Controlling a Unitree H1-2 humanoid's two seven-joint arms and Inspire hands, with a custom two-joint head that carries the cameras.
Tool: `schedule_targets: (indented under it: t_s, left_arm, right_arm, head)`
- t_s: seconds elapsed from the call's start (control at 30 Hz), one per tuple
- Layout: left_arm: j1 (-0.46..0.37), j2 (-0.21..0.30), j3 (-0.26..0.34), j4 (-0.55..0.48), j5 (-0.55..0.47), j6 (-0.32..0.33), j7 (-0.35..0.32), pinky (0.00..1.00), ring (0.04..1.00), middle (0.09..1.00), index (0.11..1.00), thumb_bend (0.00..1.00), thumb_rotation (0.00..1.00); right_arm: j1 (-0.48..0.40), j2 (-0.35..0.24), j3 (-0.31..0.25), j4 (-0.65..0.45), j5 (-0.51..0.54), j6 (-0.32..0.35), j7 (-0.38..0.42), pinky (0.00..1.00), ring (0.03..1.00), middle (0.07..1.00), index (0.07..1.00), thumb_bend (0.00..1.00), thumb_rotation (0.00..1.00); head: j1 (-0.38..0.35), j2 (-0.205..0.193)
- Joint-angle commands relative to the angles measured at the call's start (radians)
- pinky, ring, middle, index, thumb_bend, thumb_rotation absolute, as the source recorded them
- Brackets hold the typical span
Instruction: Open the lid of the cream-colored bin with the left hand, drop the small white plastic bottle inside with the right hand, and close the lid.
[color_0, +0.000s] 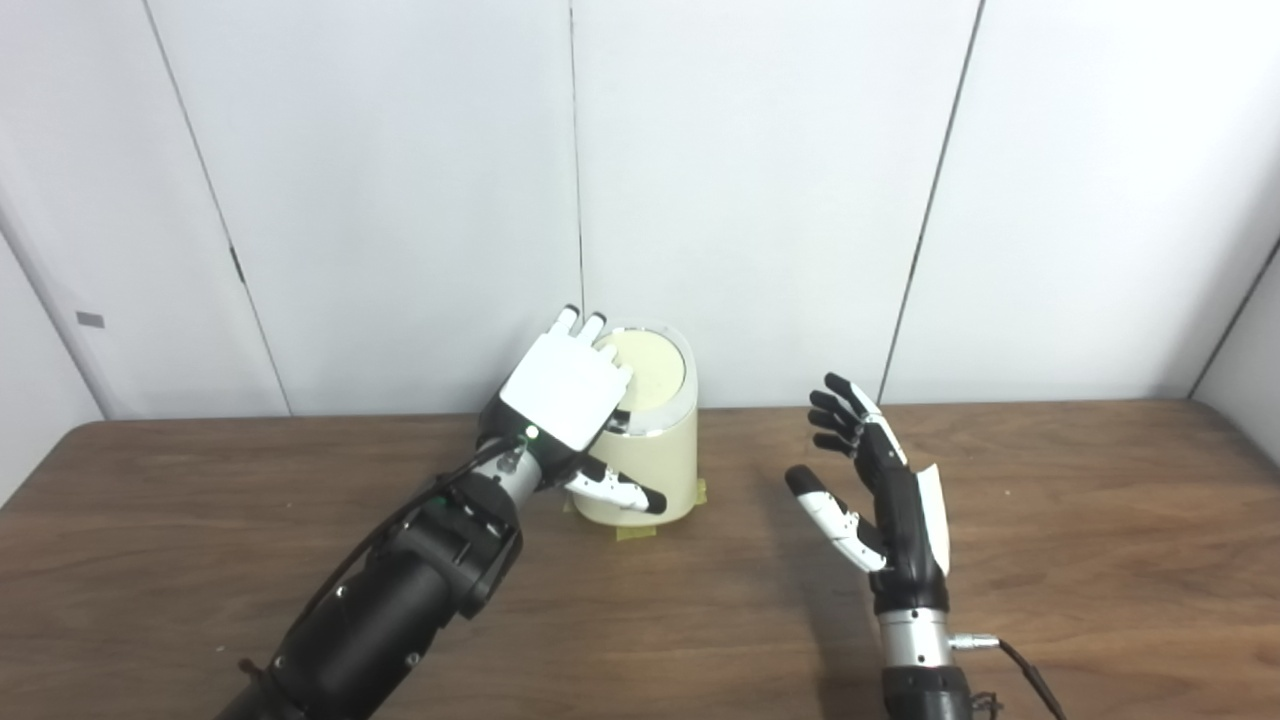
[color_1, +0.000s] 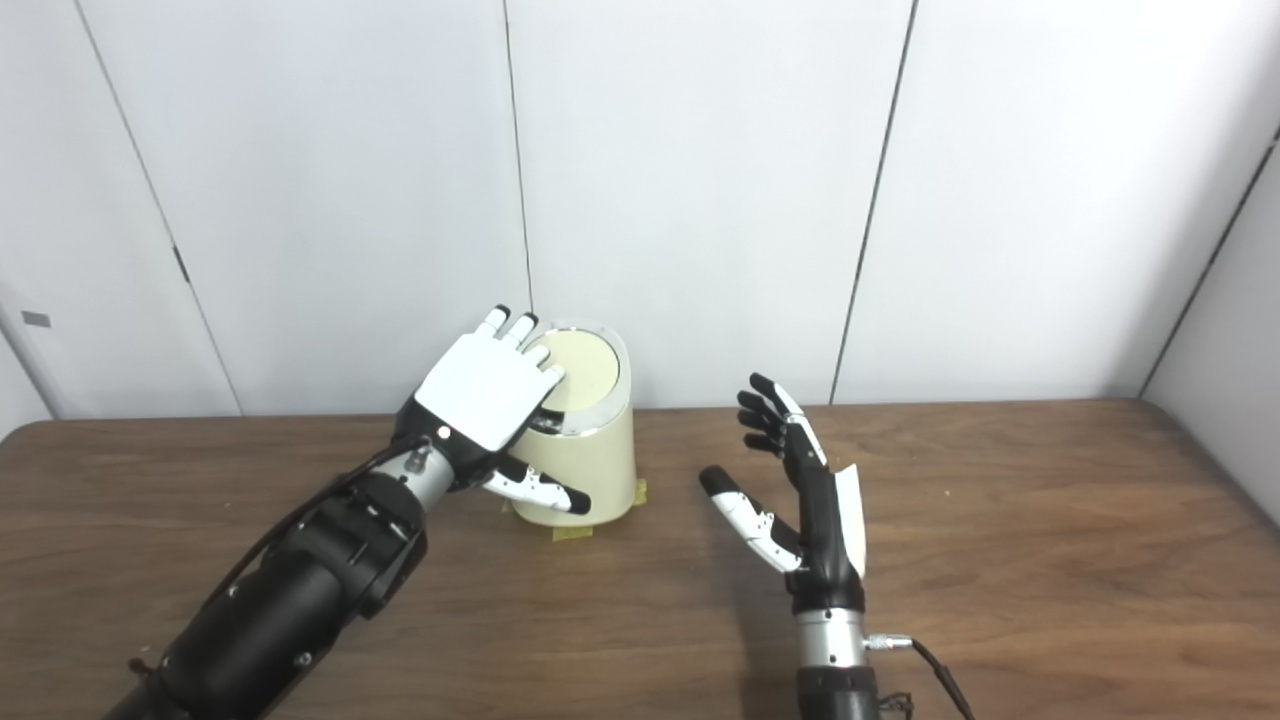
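The cream-colored bin (color_0: 655, 470) stands at the back middle of the wooden table, taped down at its base. Its round lid (color_0: 655, 372) lies shut on top. My left hand (color_0: 568, 392) rests palm-down over the lid's left side, fingers spread flat and thumb hanging in front of the bin wall; it grips nothing. To the right of the bin, my right hand (color_0: 880, 490) is held upright above the table, fingers apart and empty. No small white bottle shows in either view.
White wall panels (color_0: 760, 180) rise directly behind the bin. Yellow tape tabs (color_0: 635, 533) mark the bin's foot. The brown table (color_0: 1100, 560) stretches wide to the right and front. A cable (color_0: 1030, 680) trails from my right wrist.
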Motion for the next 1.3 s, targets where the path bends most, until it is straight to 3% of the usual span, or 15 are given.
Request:
schedule_targets:
  t_s: [0.0, 0.3, 0.57, 0.7, 0.77, 1.0, 1.27]
  left_arm:
    - [0.009, 0.011, -0.025, 0.042, -0.004, -0.046, -0.032, 1.00, 1.000, 0.886, 0.855, 0.86, 1.00]
    - [0.029, 0.029, -0.063, 0.058, 0.000, -0.078, -0.073, 1.00, 0.986, 0.863, 0.833, 0.83, 1.00]
    - [0.035, 0.025, -0.047, 0.057, 0.004, -0.058, -0.038, 1.00, 0.986, 0.865, 0.842, 0.84, 1.00]
    - [0.032, 0.000, -0.015, 0.064, 0.040, -0.001, 0.028, 1.00, 1.000, 0.979, 0.970, 0.78, 1.00]
    - [0.026, -0.026, 0.009, 0.068, 0.061, 0.043, 0.037, 1.00, 1.000, 0.995, 0.993, 0.75, 1.00]
    - [-0.025, -0.101, 0.097, 0.118, 0.088, 0.163, 0.082, 1.00, 1.000, 1.000, 1.000, 0.73, 1.00]
    - [-0.075, -0.120, 0.147, 0.146, 0.089, 0.215, 0.087, 1.00, 1.000, 1.000, 1.000, 0.75, 0.99]
  right_arm:
    - [0.047, 0.037, 0.007, 0.030, -0.006, -0.026, -0.008, 0.70, 0.767, 0.802, 0.843, 0.55, 0.65]
    - [0.046, 0.036, 0.003, 0.028, -0.012, -0.027, -0.005, 0.70, 0.766, 0.803, 0.846, 0.52, 0.64]
    - [0.044, 0.036, -0.001, 0.033, 0.002, -0.027, 0.000, 0.69, 0.766, 0.803, 0.844, 0.53, 0.63]
    - [0.044, 0.036, 0.000, 0.035, -0.003, -0.028, -0.004, 0.70, 0.764, 0.801, 0.844, 0.54, 0.63]
    - [0.043, 0.037, -0.002, 0.038, -0.010, -0.027, -0.010, 0.69, 0.764, 0.801, 0.844, 0.54, 0.63]
    - [0.041, 0.041, -0.003, 0.043, -0.005, -0.026, -0.008, 0.69, 0.770, 0.804, 0.849, 0.52, 0.61]
    - [0.043, 0.039, -0.008, 0.045, -0.016, -0.019, -0.003, 0.70, 0.782, 0.816, 0.861, 0.54, 0.63]
  head:
    - [-0.002, 0.002]
    - [-0.003, 0.005]
    - [0.000, 0.003]
    - [0.003, 0.002]
    - [0.003, 0.000]
    - [-0.001, -0.001]
    - [0.000, -0.005]
